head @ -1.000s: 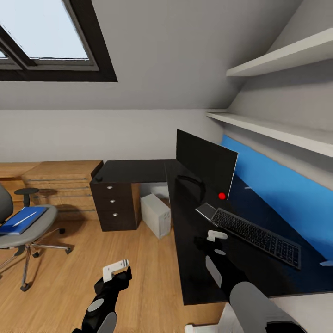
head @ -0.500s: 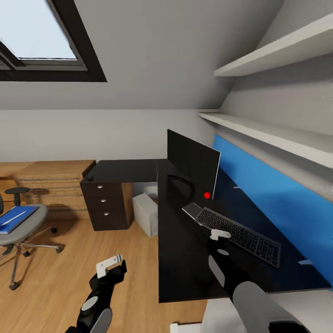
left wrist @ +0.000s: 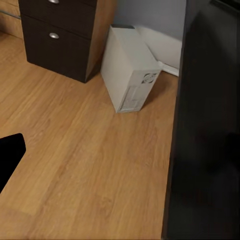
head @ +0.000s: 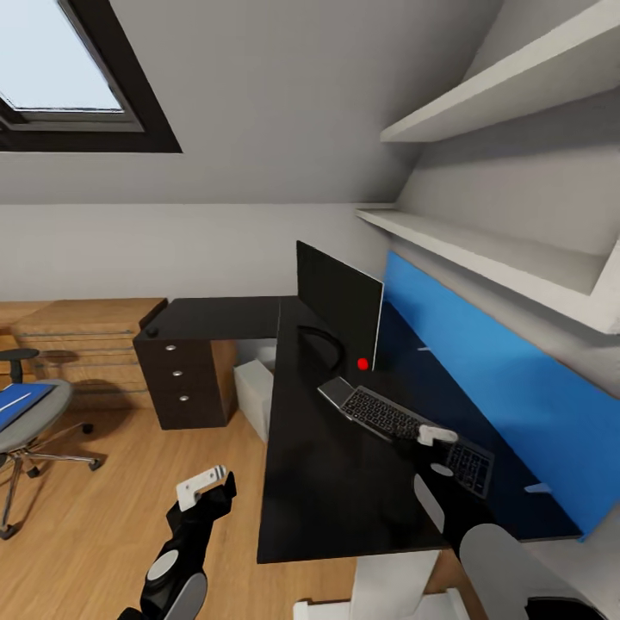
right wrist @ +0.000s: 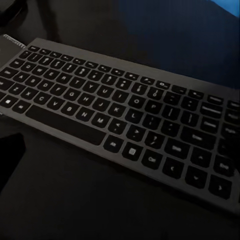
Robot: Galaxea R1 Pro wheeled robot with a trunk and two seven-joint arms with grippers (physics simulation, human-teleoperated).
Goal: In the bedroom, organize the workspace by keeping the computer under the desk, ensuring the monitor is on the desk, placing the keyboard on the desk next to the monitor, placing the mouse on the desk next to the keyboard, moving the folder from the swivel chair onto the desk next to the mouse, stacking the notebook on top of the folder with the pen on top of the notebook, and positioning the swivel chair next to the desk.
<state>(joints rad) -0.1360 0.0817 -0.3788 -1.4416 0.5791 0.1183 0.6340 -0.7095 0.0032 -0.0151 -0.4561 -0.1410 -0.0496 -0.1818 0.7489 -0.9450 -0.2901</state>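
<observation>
The black desk (head: 331, 482) carries the monitor (head: 337, 303) upright and the keyboard (head: 379, 414) just in front of it. My right gripper (head: 436, 435) hovers low over the keyboard's right part, open and empty; the keys (right wrist: 120, 120) lie right under it. My left gripper (head: 203, 486) hangs open over the wooden floor beside the desk. The light-grey computer (left wrist: 131, 75) stands under the desk. At the far left, the swivel chair (head: 30, 424) holds the blue folder (head: 10, 406) with a thin white pen (head: 21, 397) on it. The notebook cannot be told apart. A small dark mouse-like lump (head: 152, 330) sits on the desk's far corner.
The desk's drawer unit (head: 179, 379) with silver knobs stands beside the computer. A light wooden chest (head: 82, 344) lines the back wall. Two white shelves (head: 482, 250) jut out above the blue back panel (head: 482, 379). A skylight (head: 60, 77) is set in the sloped ceiling.
The whole picture has slid left, so the camera has turned right. My right gripper has gone from the keyboard's front left edge to above its right part. The left arm kept its pose.
</observation>
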